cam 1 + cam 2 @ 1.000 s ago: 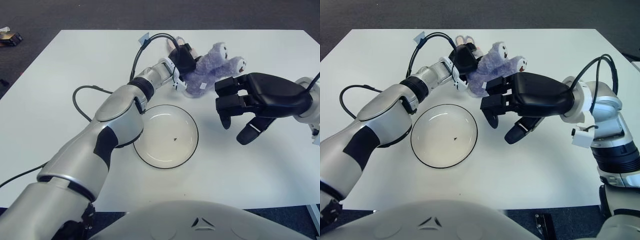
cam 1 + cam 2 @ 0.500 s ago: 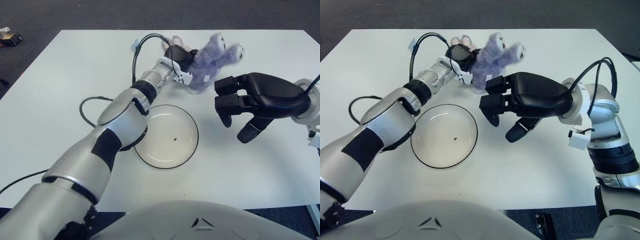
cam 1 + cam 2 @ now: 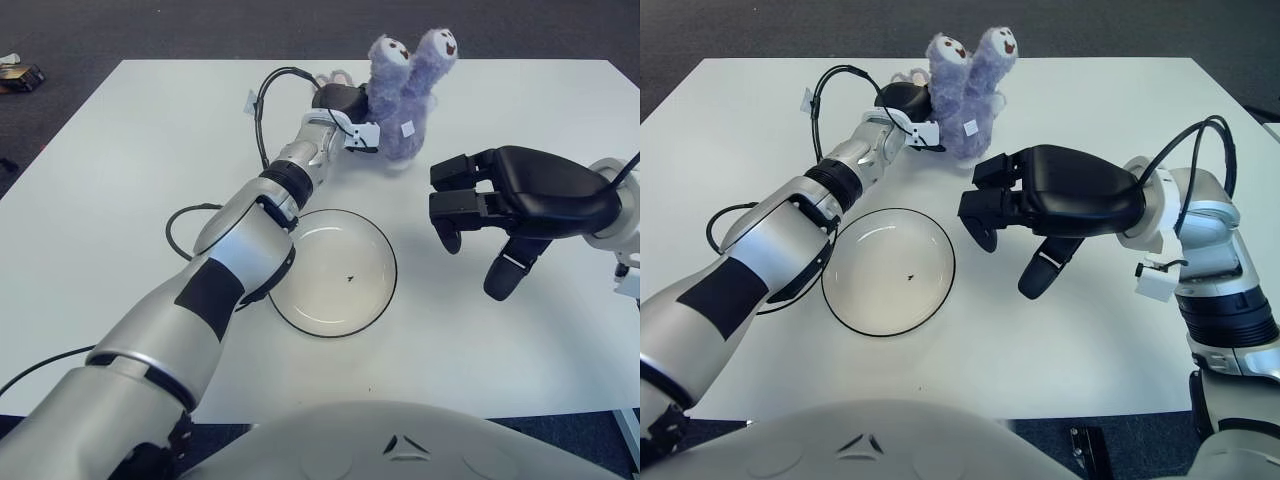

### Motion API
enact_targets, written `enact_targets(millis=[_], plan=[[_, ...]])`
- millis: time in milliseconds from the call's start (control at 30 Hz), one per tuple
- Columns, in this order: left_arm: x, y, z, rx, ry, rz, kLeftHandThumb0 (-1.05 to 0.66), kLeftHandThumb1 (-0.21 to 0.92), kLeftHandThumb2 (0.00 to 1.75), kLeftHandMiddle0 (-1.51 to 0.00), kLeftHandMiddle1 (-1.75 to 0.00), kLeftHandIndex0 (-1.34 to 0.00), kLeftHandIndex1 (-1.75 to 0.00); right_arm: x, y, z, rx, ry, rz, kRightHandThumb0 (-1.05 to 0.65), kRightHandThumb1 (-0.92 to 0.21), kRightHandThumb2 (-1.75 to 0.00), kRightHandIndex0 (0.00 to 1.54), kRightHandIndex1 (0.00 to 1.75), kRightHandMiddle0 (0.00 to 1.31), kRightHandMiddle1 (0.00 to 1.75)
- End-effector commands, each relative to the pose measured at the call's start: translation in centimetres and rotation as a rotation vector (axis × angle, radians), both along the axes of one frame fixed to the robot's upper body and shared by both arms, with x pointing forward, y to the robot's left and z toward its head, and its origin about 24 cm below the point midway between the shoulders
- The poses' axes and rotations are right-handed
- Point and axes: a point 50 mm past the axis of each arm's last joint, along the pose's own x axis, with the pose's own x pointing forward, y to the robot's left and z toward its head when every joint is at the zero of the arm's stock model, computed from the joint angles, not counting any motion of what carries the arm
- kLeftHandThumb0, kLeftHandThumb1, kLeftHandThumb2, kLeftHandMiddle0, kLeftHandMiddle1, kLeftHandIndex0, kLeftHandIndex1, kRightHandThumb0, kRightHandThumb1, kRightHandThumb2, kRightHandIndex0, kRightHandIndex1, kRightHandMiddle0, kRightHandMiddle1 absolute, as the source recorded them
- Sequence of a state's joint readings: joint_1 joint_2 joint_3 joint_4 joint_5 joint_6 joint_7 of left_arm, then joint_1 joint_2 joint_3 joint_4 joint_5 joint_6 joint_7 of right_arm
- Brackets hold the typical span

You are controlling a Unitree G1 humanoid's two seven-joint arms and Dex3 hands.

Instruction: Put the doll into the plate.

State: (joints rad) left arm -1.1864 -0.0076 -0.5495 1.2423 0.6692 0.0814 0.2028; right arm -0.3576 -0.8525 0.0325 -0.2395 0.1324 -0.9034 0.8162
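We saw the plate (image 3: 333, 272), a shallow clear dish with a dark rim, lying flat on the white tabletop (image 3: 120, 180) with a tiny dark speck near its middle and nothing else in it. The doll (image 3: 403, 100), a fuzzy purple plush with 2 pale smiling faces on its feet, was held tipped over beyond the plate, toward the far edge of the tabletop and slightly to the right of the plate's centre; whether it touched the surface we could not tell. The left hand (image 3: 342, 115) reached out past the plate's far rim, its fingers closed on the doll's left side, with a small white tag showing just beside them. A black cable (image 3: 262, 110) looped along that arm's wrist, and another loop lay on the tabletop to the left of the plate. The right hand (image 3: 500, 205) showed to the right of the plate, nearer us than the doll, its black fingers (image 3: 455, 190) nearly closed, pointing left, and holding nothing.
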Motion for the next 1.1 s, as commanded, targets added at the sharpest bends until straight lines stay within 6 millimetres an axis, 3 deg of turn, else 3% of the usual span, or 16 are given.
enact_targets(millis=[0, 467, 733, 900, 1067], plan=[[0.2, 0.6, 0.2, -0.028, 0.008, 0.045, 0.37, 0.74, 0.51, -0.58, -1.41, -0.36, 0.0, 0.0, -0.3, 0.3, -0.009, -0.028, -0.012, -0.36, -0.83, -0.64, 0.69, 1.75, 0.27, 1.75], [0.2, 0.7, 0.1, -0.007, 0.034, 0.083, 0.37, 0.73, 0.53, -0.57, -1.42, -0.35, 0.0, 0.0, -0.1, 0.3, 0.001, -0.038, -0.004, -0.36, -0.86, -0.6, 0.7, 1.75, 0.25, 1.75], [0.1, 0.2, 0.1, 0.003, 0.04, 0.088, 0.36, 0.8, 0.41, -0.55, -1.41, -0.35, 0.0, 0.0, -0.1, 0.3, 0.0, -0.021, 0.009, -0.36, -0.87, -0.58, 0.7, 1.75, 0.24, 1.75], [-0.1, -0.3, 0.3, 0.014, 0.023, 0.084, 0.35, 0.9, 0.23, -0.54, -1.39, -0.35, 0.0, 0.0, -0.2, 0.3, 0.031, -0.012, 0.015, -0.36, -0.87, -0.58, 0.7, 1.75, 0.25, 1.75], [-0.4, -0.5, 0.7, 0.035, -0.04, 0.069, 0.35, 0.92, 0.22, -0.52, -1.4, -0.35, 0.0, 0.1, -0.2, 0.1, 0.048, -0.007, 0.017, -0.36, -0.85, -0.61, 0.7, 1.75, 0.26, 1.75]])
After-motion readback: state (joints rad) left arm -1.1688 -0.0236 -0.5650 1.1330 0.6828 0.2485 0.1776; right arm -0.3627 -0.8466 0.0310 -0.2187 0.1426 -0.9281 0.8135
